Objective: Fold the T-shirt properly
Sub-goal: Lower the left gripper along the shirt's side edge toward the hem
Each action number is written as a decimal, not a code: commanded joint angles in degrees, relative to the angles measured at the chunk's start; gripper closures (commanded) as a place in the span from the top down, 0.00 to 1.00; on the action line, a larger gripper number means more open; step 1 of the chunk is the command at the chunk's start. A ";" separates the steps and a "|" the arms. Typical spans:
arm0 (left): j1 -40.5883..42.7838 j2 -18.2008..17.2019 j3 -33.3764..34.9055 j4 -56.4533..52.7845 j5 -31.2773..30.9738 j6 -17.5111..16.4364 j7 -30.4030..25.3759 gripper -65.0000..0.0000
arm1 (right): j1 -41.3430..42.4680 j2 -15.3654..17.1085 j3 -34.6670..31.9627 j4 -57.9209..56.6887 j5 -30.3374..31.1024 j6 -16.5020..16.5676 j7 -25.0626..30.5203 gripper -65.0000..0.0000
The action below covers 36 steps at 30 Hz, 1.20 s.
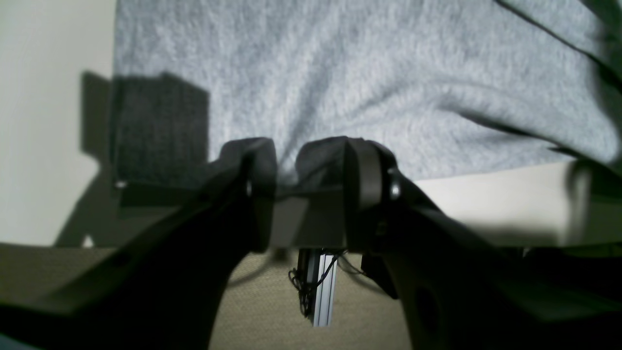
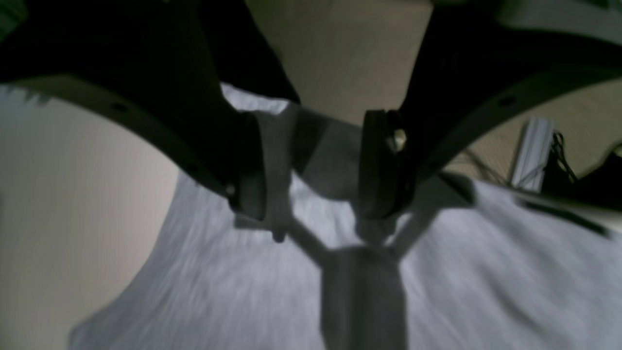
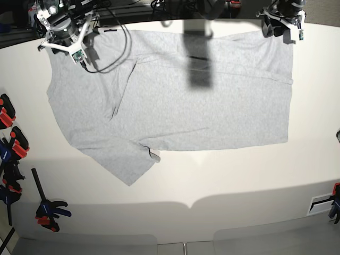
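Note:
The light grey T-shirt [image 3: 175,101] lies spread flat on the white table [image 3: 212,180], plain side up, one sleeve pointing to the near left. My left gripper [image 1: 286,160] sits at the shirt's far right corner [image 3: 281,26], by the table's far edge. Its fingertips are apart with cloth lying between them, and wrinkles in the T-shirt [image 1: 340,73] run toward them. My right gripper [image 2: 316,204] hovers over the far left corner [image 3: 66,45] of the T-shirt [image 2: 461,272]. Its fingers stand wide apart with cloth showing between them.
Red, black and blue clamps [image 3: 11,141] line the table's left edge, one more [image 3: 49,208] nearer the front and another [image 3: 335,204] at the right edge. A dark shadow [image 3: 197,58] crosses the shirt's middle. Cables [image 3: 109,48] trail by the right arm. Below the far edge stands an aluminium post [image 1: 323,291].

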 commanded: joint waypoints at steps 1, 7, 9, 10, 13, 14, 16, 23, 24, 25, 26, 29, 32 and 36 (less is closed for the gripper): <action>1.81 -0.31 -0.15 0.39 0.79 0.04 1.90 0.33 | -0.15 0.70 0.35 2.05 -0.17 -0.28 0.46 0.46; 5.49 -0.31 -0.15 2.49 0.76 0.04 1.90 0.33 | -0.15 0.68 0.35 5.22 -0.20 -0.26 -0.83 0.46; 6.51 -0.33 -0.15 4.09 0.76 0.04 1.92 0.33 | -0.15 0.68 0.35 5.62 -0.17 -0.28 -1.16 0.46; 6.95 -0.31 -0.15 4.96 0.79 0.07 2.03 0.33 | -0.15 0.68 0.35 5.75 -0.17 -0.28 -1.36 0.46; 7.37 -0.33 -0.22 8.26 1.16 0.04 2.08 0.33 | -0.11 0.68 0.35 5.88 -0.17 -0.31 -1.05 0.46; 7.19 -0.33 -0.22 9.84 1.22 0.07 1.88 0.33 | 0.02 0.68 0.35 5.86 -0.15 -0.39 -0.61 0.46; 6.54 -0.33 -0.28 13.92 1.22 0.63 1.46 0.33 | 0.42 0.70 0.35 5.86 -0.17 -1.97 0.04 0.46; -4.07 -0.35 -0.26 22.29 2.71 2.82 2.58 0.35 | 4.44 0.68 0.35 5.86 -3.65 -5.44 2.38 0.46; -6.60 -0.35 -0.26 22.05 4.02 2.86 2.84 0.35 | 5.25 0.68 0.35 5.86 -3.63 -5.42 2.58 0.46; -9.29 -0.37 -0.26 21.64 5.09 2.93 3.50 0.35 | 6.19 0.68 0.35 5.86 -3.61 -5.42 2.58 0.46; -11.96 -0.35 -0.26 21.00 5.77 3.34 4.55 0.35 | 7.15 0.66 0.35 5.86 -3.61 -5.42 2.49 0.46; -20.31 -0.35 -0.26 16.76 5.70 4.15 6.91 0.35 | 9.94 0.66 0.35 5.86 -2.91 -5.42 1.77 0.46; -29.31 -0.37 -0.26 9.97 5.70 4.11 7.91 0.35 | 12.85 0.68 0.35 5.86 0.22 -5.38 -0.63 0.46; -41.48 -2.03 -0.15 -1.66 3.34 4.11 8.81 0.36 | 15.74 0.68 0.35 5.86 4.66 -4.46 -1.64 0.46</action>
